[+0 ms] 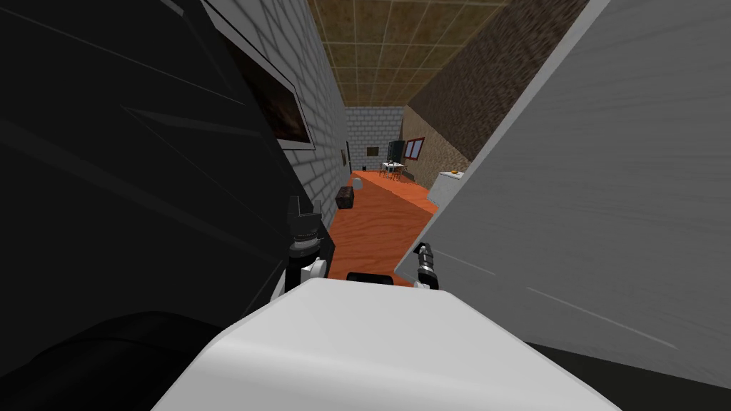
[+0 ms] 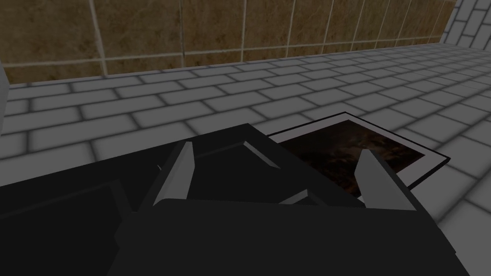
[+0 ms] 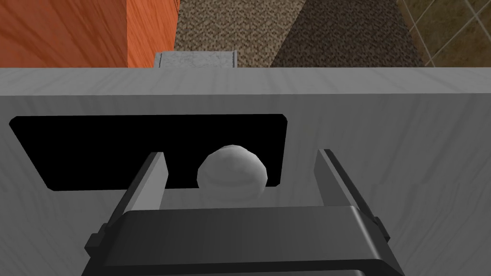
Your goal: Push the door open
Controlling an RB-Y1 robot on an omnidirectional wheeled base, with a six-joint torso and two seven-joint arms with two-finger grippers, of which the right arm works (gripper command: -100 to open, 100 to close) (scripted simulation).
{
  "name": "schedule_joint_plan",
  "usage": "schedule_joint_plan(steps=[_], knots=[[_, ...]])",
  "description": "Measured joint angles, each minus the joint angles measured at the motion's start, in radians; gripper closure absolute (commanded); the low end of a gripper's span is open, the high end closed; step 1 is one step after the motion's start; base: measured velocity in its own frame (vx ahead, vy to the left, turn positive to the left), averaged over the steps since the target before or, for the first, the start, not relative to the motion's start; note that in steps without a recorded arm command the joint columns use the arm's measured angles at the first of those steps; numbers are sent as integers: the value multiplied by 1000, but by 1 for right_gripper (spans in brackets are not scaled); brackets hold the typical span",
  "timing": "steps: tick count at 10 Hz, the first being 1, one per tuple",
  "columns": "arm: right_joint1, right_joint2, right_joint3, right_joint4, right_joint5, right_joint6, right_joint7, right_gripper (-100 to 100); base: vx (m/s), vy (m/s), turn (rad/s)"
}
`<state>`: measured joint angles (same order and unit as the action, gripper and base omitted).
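Right wrist view: right hand (image 3: 239, 154) spread around knob (image 3: 232, 172) on door (image 3: 383, 124); left hand (image 2: 277, 148) spread.

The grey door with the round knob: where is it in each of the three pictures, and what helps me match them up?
Head view: the grey door is the big pale panel on the right.
Right wrist view: the grey door spans the picture, its round knob on a black plate.
Left wrist view: faces a grey brick wall instead.
Shared landmark: the brown tiled ceiling.
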<state>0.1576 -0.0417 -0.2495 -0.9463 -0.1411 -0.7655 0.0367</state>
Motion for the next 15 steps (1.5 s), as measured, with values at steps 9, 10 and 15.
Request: schedule_joint_plan(steps=[9,10,15], knots=[[8,2,-7,4,-5,8,4,100,39,7,-12],[8,0,-16,2,-10,15,6,100,197,-35,-54],[-1,-8,-74,-8,-44,29,19,100,219,1,-62]])
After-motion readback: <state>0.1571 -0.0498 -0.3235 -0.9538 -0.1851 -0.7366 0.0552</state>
